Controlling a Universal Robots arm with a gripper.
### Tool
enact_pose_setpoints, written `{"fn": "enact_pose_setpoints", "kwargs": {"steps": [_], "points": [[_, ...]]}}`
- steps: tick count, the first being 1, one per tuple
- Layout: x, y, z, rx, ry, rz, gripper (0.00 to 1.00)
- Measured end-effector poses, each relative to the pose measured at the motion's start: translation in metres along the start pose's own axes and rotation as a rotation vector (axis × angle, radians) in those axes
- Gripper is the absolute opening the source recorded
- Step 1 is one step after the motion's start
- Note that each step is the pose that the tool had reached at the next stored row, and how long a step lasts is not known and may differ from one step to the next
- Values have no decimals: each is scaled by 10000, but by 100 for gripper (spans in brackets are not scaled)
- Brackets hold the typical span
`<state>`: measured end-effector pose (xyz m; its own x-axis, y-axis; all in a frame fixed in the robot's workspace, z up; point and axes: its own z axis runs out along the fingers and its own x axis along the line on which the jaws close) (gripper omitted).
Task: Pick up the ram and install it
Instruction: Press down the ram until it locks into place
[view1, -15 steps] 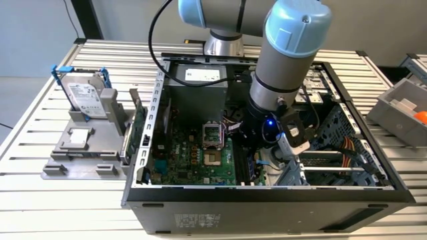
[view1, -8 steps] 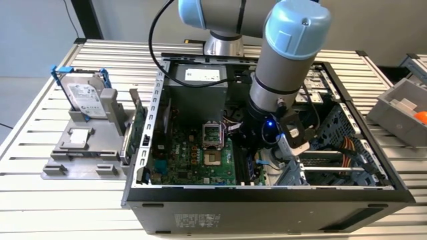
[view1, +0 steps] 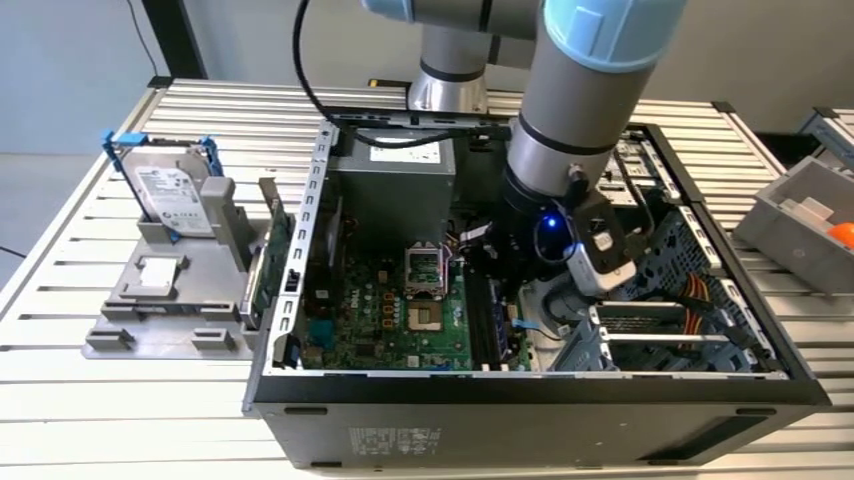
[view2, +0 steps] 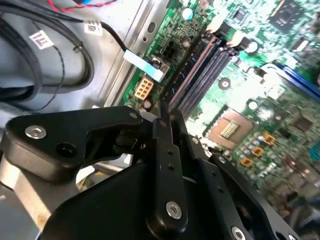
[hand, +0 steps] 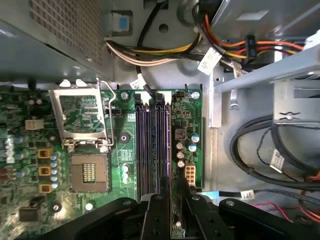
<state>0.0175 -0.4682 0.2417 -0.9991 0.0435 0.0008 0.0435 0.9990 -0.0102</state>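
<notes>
Inside the open computer case (view1: 315, 200), at about 3 o'clock from the processor socket (view1: 424, 268) in the exterior view, the gripper (hand: 172, 194) hangs low over the motherboard (view1: 387, 325), directly above the black memory slots (hand: 150, 145). Its two dark fingers (view2: 167, 150) stand close together, and a thin dark edge rises between them in the second wrist view. This edge is most probably the ram (view2: 163, 111) seen from its narrow side, so the gripper seems to pinch the stick by its flat faces. The stick lies along the same line as the slots, but whether its lower edge already touches a slot is not possible to tell. Such a stick is likely light and stiff, but also fragile. It is a thin board with small chips, so it can bend or crack if it is pushed at an angle, and its contact edge should not be rubbed. The safest hold is probably on the two flat faces near the middle of the length, with the upper edge close to the fingers, so that a downward push goes straight into the slot. At 9 o'clock from the case, close beside it, a hard drive (view1: 174, 195) and a green expansion card (view1: 276, 255) stand in a grey holder.
</notes>
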Motion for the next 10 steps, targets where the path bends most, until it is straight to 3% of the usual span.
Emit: {"fn": "enact_pose_setpoints", "kwargs": {"steps": [3,4,5,10], "points": [[0,-2,-133,3,1,-1,100],[0,-2,-147,1,0,-1,100],[0,-1,-147,-3,-1,-1,0],[0,-1,-159,-1,0,-1,0]]}}
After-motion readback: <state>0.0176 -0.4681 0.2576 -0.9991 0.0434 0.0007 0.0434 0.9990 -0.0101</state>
